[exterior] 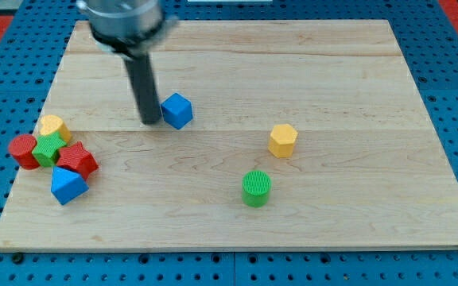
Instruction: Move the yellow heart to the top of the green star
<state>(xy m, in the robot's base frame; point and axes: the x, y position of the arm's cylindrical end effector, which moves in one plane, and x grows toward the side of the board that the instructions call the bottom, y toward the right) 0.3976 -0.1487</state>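
Note:
The yellow heart [53, 127] lies at the view's left edge of the wooden board, touching the green star [48, 148] just below it. My tip [150, 121] stands left of the board's middle, right beside the left face of a blue cube [176, 110]. The tip is well to the right of the heart and star, with bare board between them.
A red cylinder [24, 151] sits left of the green star, a red star [78, 160] right of it and a blue block [67, 185] below. A yellow hexagon [282, 140] and a green cylinder [256, 188] lie right of centre. The board [293, 63] rests on blue pegboard.

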